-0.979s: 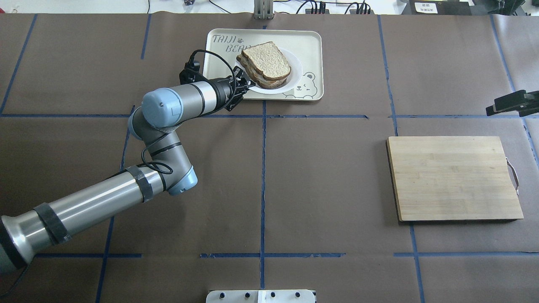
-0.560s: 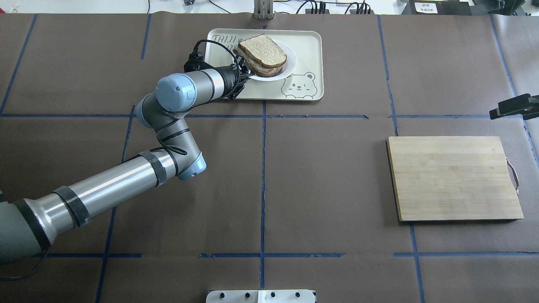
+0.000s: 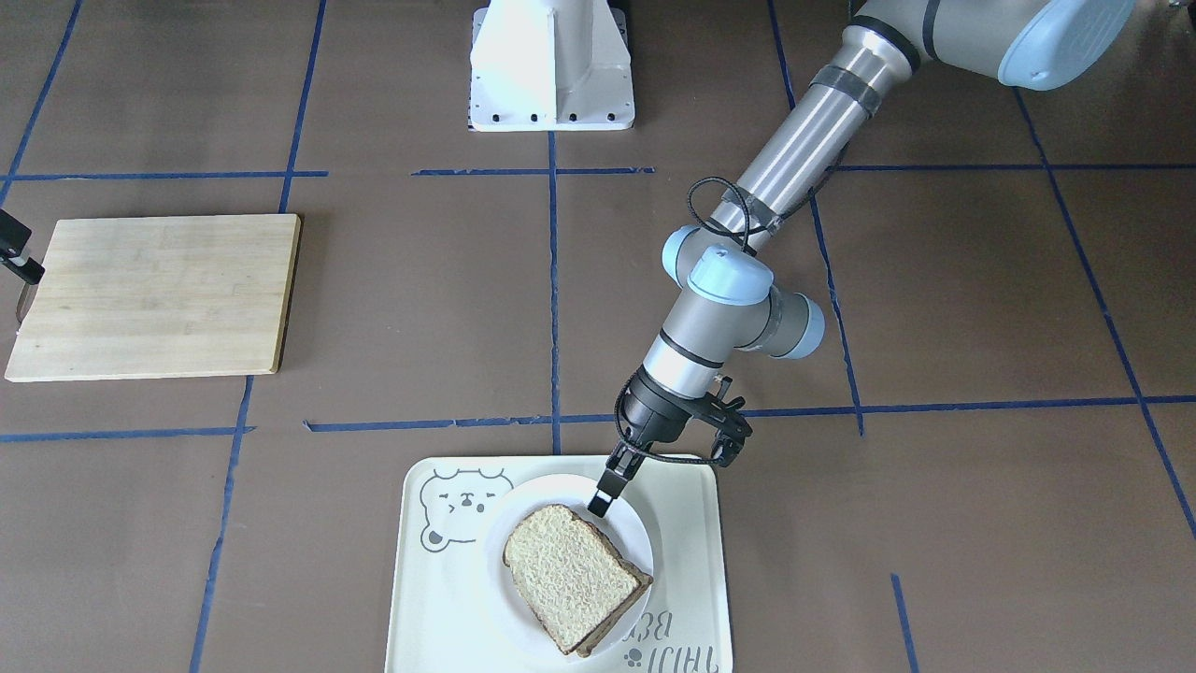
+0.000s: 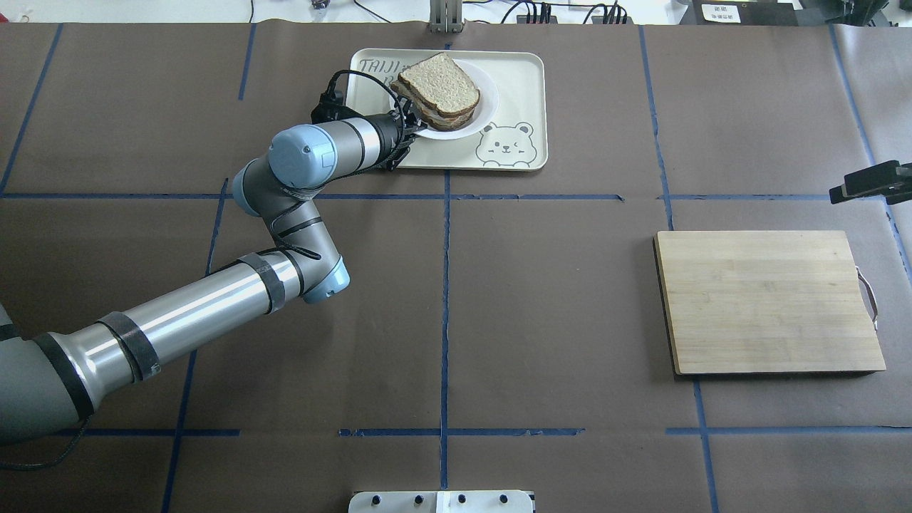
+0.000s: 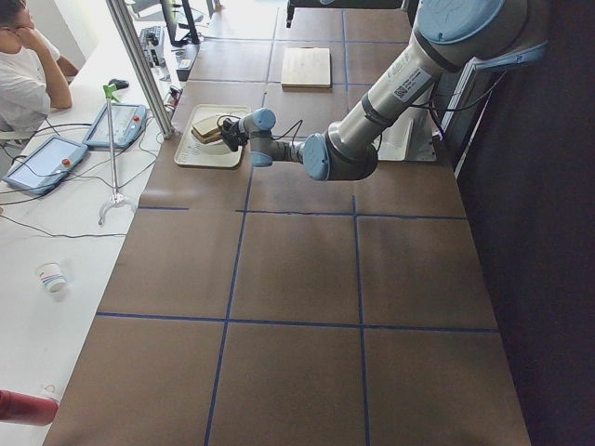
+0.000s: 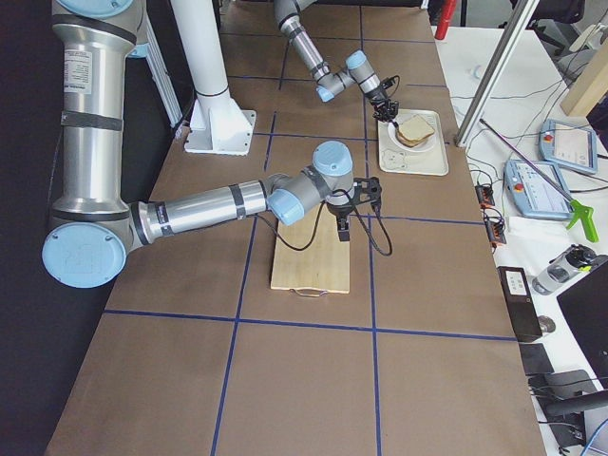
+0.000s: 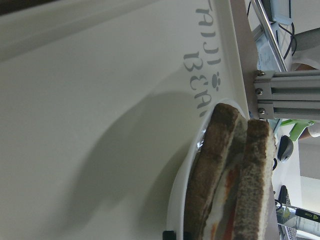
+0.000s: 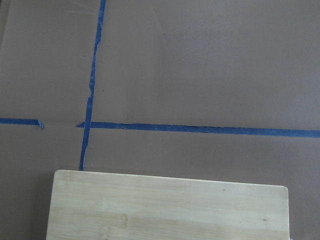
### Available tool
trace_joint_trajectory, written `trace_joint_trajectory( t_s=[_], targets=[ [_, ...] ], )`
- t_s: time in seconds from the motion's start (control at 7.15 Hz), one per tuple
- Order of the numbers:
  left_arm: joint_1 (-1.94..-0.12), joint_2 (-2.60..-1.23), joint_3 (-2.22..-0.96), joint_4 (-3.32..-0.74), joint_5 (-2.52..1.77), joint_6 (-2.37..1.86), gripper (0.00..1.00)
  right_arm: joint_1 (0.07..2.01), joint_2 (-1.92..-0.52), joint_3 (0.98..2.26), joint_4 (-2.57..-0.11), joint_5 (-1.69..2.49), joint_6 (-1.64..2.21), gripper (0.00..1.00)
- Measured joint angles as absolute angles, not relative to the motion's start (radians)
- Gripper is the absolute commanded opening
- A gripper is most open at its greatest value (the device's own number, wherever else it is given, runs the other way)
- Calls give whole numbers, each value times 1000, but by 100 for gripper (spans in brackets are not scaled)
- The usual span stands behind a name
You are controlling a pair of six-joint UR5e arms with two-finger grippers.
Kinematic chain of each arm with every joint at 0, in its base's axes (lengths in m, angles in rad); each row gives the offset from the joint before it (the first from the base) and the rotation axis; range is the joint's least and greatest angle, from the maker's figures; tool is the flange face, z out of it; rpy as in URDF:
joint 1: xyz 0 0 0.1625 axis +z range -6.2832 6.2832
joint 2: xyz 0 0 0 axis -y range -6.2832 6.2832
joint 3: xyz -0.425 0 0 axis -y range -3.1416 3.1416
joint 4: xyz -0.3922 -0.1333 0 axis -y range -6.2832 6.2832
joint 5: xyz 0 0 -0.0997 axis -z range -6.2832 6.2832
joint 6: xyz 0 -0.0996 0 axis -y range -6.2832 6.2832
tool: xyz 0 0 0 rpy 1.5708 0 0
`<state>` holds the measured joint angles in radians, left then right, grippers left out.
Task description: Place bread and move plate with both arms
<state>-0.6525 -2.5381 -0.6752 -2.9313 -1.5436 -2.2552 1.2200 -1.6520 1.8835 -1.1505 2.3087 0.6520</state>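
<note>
Plate [image 3: 547, 494] with the bread [image 3: 572, 572] stacked on it is on or just above the bear tray [image 3: 439, 608]; left gripper [image 3: 598, 505] fingers look clamped on its rim. Keep it level, move slowly so nothing slides. Right gripper [image 6: 342, 231] fingers: can't tell.

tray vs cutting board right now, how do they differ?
The tray is cream, with a raised rim and a bear drawing; the cutting board is plain flat wood. The tray carries a white plate with a sandwich; the cutting board carries nothing. The tray sits far-centre on the brown table cover; the cutting board lies to the robot's right. Both are rectangular and lie flat on it.
</note>
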Motion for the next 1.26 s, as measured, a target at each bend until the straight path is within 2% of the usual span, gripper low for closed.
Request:
trace_joint_trajectory(
  t_s=[0.7,0.84,1.12,1.26],
  targets=[
    [-657,-2528,-689,-2933,-1550,-2185,51,1219,-1652,1881,-1151,2309,652,100],
    [-662,-2505,-721,-2932,-1560,-2172,51,1218,-1651,1879,-1151,2309,652,100],
    [-677,-2400,-863,-2916,-1604,-2111,53,1218,-1649,1878,-1152,2309,652,100],
    [-691,-2341,-952,-2881,-1638,-2072,58,1218,-1649,1878,-1152,2309,652,100]
  ],
)
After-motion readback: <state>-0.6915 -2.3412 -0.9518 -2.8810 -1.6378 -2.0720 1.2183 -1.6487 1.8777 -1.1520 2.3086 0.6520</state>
